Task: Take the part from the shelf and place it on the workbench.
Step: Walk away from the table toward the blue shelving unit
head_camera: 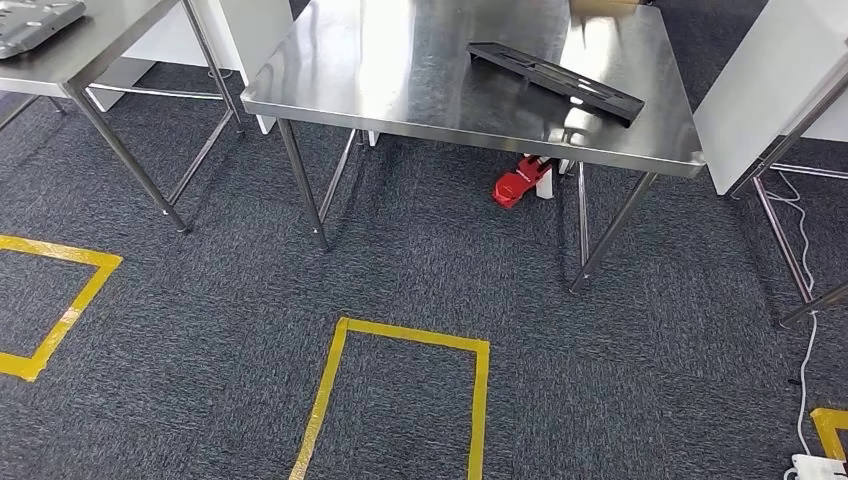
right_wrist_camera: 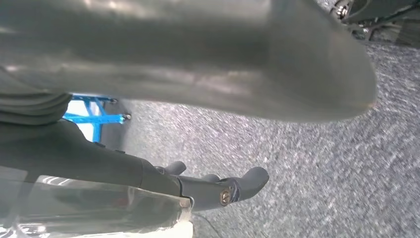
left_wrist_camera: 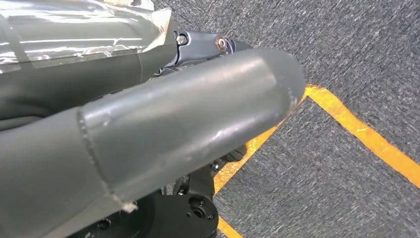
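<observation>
I am looking down at dark grey carpet (head_camera: 420,270) with yellow tape rectangles (head_camera: 400,400); a shiny steel workbench (head_camera: 400,70) is filling the upper centre. My left hand (left_wrist_camera: 188,124) and right hand (right_wrist_camera: 198,94) are hanging over the carpet, gripping nothing, fingers apart. The flat black elongated plastic part (head_camera: 555,82) is lying on the workbench's upper right, its long axis running upper left to lower right.
</observation>
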You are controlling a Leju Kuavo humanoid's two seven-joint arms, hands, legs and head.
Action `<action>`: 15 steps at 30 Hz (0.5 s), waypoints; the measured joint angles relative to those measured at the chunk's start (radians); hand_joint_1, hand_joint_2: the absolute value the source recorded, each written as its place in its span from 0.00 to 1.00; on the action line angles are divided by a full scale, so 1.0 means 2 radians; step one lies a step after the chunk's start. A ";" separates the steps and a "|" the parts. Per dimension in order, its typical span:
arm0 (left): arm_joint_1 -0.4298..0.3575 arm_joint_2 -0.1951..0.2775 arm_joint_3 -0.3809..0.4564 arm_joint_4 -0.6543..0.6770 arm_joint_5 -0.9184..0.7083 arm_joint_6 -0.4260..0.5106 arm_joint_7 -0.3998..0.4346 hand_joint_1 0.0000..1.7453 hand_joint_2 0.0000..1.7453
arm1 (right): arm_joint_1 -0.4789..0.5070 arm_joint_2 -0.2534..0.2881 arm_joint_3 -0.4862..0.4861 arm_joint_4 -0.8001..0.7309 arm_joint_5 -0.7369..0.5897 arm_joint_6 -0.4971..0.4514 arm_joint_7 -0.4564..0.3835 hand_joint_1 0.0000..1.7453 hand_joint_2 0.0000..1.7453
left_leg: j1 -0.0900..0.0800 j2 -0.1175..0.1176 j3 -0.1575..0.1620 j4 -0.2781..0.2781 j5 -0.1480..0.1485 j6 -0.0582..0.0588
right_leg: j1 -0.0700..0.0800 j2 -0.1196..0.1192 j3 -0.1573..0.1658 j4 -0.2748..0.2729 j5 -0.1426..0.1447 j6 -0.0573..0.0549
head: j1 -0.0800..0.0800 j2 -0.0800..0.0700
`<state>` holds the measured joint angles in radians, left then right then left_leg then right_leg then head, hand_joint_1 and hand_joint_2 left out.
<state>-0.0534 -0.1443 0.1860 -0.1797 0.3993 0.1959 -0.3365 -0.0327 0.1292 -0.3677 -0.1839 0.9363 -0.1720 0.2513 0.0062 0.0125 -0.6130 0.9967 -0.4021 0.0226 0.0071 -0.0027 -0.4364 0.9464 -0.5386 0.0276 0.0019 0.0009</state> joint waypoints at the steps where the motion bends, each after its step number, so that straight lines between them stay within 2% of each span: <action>1: 0.000 0.000 0.000 0.000 0.000 0.000 0.000 0.00 0.00 | 0.000 0.000 0.000 0.000 0.000 0.000 0.000 0.00 0.00 | 0.001 -0.001 -0.002 0.001 0.000 -0.003 | -0.003 0.000 -0.004 -0.001 0.003 -0.004 | 0.000 0.000; 2: 0.000 0.000 -0.001 0.000 0.000 -0.001 0.000 0.00 0.00 | 0.000 0.000 0.000 0.000 0.000 0.000 0.000 0.00 0.00 | 0.001 -0.002 -0.005 0.006 -0.007 -0.005 | -0.006 -0.001 -0.006 -0.001 0.008 -0.009 | 0.000 0.000; 3: 0.001 0.001 -0.001 0.000 0.000 -0.001 0.000 0.00 0.00 | 0.000 0.000 0.000 0.000 0.000 0.000 0.000 0.00 0.00 | 0.002 -0.004 -0.009 0.020 -0.024 -0.008 | -0.009 -0.002 -0.010 -0.002 0.012 -0.014 | -0.001 0.000; 4: 0.001 0.001 -0.001 0.000 0.001 -0.002 0.000 0.00 0.00 | 0.000 -0.001 0.000 0.000 0.001 0.001 0.000 0.00 0.00 | 0.003 -0.005 -0.016 0.044 -0.049 -0.010 | -0.011 -0.003 -0.014 -0.003 0.017 -0.019 | -0.002 0.000; 5: 0.001 0.001 -0.001 0.000 0.001 -0.002 0.000 0.00 0.00 | 0.000 -0.001 0.000 0.000 0.001 0.001 0.000 0.00 0.00 | 0.004 -0.006 -0.024 0.076 -0.075 -0.013 | -0.010 -0.004 -0.019 -0.002 0.022 -0.022 | -0.003 0.000; 6: 0.001 0.001 -0.002 0.000 0.001 -0.002 0.000 0.00 0.00 | 0.000 -0.001 0.000 0.000 0.001 0.001 0.000 0.00 0.00 | 0.005 -0.006 -0.031 0.109 -0.095 -0.015 | -0.010 -0.005 -0.024 -0.001 0.026 -0.023 | -0.003 0.000; 7: 0.001 0.001 -0.002 0.000 0.001 -0.003 0.000 0.00 0.00 | 0.000 -0.001 0.000 0.000 0.001 0.001 0.000 0.00 0.00 | 0.006 -0.006 -0.034 0.134 -0.104 -0.018 | -0.010 -0.006 -0.029 0.001 0.031 -0.022 | -0.003 0.000; 8: 0.001 0.001 -0.002 0.000 0.001 -0.003 0.000 0.00 0.00 | 0.000 -0.001 0.000 0.000 0.001 0.001 0.000 0.00 0.00 | 0.008 -0.006 -0.029 0.143 -0.100 -0.020 | -0.010 -0.006 -0.035 0.004 0.034 -0.020 | -0.004 0.000; 9: 0.000 0.001 -0.003 0.000 0.001 -0.003 0.000 0.00 0.00 | 0.000 -0.001 0.000 0.000 0.001 0.001 0.000 0.00 0.00 | 0.010 -0.006 -0.016 0.134 -0.088 -0.022 | -0.011 -0.006 -0.042 0.007 0.037 -0.018 | -0.004 0.000; 10: 0.000 0.002 -0.003 0.000 0.001 -0.004 0.000 0.00 0.00 | 0.000 -0.001 0.000 0.000 0.000 0.001 0.000 0.00 0.00 | 0.013 -0.006 0.006 0.107 -0.073 -0.024 | -0.013 -0.006 -0.049 0.012 0.039 -0.016 | -0.004 0.000; 12: 0.000 0.002 -0.004 0.000 0.000 -0.004 0.000 0.00 0.00 | 0.000 -0.001 0.000 0.000 0.000 0.001 0.000 0.00 0.00 | 0.015 -0.008 0.050 0.042 -0.062 -0.028 | -0.013 -0.006 -0.061 0.024 0.041 -0.012 | -0.004 0.000; 13: 0.000 0.001 -0.004 0.000 0.000 -0.005 -0.001 0.00 0.00 | -0.001 -0.001 0.000 0.000 0.000 0.001 0.000 0.00 0.00 | 0.014 -0.009 0.062 0.021 -0.063 -0.028 | -0.013 -0.006 -0.066 0.028 0.043 -0.009 | -0.004 0.000; 15: 0.000 0.001 -0.005 0.000 -0.001 -0.005 -0.001 0.00 0.00 | -0.001 -0.001 -0.001 0.000 0.000 0.001 0.001 0.00 0.00 | 0.010 -0.011 0.062 0.009 -0.065 -0.023 | -0.010 -0.006 -0.073 0.032 0.049 0.001 | -0.004 0.000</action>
<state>-0.0540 -0.1418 0.1760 -0.1797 0.3976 0.1857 -0.3376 -0.0349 0.1265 -0.3688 -0.1835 0.9361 -0.1698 0.2525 0.0254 -0.0094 -0.4894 1.0153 -0.5327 -0.0240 -0.0136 -0.0150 -0.5823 1.0103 -0.4396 0.0288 -0.0057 0.0011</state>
